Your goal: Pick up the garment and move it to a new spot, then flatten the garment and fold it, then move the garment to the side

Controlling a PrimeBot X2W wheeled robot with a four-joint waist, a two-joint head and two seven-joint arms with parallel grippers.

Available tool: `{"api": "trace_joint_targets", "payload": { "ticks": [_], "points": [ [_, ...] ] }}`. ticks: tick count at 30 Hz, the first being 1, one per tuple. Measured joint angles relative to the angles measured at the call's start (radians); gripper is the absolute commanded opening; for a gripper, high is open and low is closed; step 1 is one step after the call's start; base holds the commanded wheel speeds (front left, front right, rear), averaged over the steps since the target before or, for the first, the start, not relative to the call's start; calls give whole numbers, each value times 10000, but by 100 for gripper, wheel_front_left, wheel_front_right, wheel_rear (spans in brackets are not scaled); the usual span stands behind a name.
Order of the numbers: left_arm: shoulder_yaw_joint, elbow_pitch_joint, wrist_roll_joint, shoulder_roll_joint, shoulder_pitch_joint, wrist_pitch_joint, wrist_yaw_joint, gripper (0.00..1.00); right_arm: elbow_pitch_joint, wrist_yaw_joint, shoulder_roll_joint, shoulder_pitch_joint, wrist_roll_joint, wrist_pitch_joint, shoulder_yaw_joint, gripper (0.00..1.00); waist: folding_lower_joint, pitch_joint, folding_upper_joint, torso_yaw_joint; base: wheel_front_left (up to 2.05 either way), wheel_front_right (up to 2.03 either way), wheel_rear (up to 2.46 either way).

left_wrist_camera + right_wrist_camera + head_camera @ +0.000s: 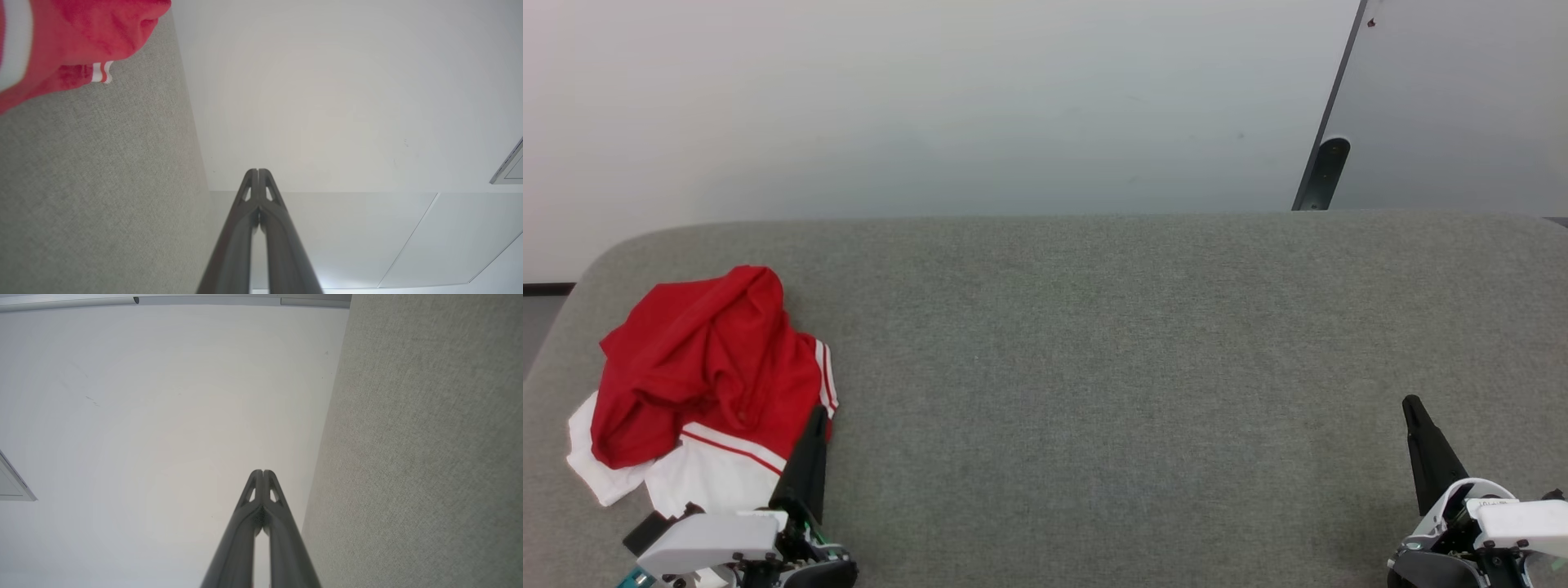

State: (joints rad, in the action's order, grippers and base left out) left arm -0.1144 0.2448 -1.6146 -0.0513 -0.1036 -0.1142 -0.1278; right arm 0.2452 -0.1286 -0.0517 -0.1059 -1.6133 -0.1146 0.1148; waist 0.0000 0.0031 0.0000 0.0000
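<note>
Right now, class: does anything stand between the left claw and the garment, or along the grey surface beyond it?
Nothing visible does. The shut left claw sits at the crumpled garment's edge; nothing lies on the grey surface toward the right claw.

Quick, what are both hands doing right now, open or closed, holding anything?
Left hand: closed, holding nothing; the garment lies beside it.
Right hand: closed, holding nothing.

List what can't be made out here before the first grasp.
Head view: the garment is crumpled, so any print is folded out of sight; the left gripper covers its near edge.
Head view: whether that gripper touches the cloth is unclear.
Left wrist view: garment blurred, cut off by top and left edges.
Head view: the right gripper is cut by the bottom edge.
</note>
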Motion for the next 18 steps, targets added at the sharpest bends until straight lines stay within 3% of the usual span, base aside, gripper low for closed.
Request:
{"api": "trace_joint_targets", "payload": {
  "ticks": [13, 14, 18],
  "points": [
    [0, 0, 0, 2, -1, -2, 0, 0, 0, 0, 2, -1, 0, 0, 0, 0, 0, 0, 0, 0, 0, 0, 0],
    [4, 27, -2, 4, 19, 2, 2, 100, 27, 2, 2, 6, 0, 0, -2, 100, 0, 0, 0, 0, 0, 0, 0],
    [29, 389, -4, 94, 355, 2, 6, 100, 389, 29, 59, 313, 0, 0, -8, 100, 0, -1, 0, -1, 0, 0, 0]
  ]
}}
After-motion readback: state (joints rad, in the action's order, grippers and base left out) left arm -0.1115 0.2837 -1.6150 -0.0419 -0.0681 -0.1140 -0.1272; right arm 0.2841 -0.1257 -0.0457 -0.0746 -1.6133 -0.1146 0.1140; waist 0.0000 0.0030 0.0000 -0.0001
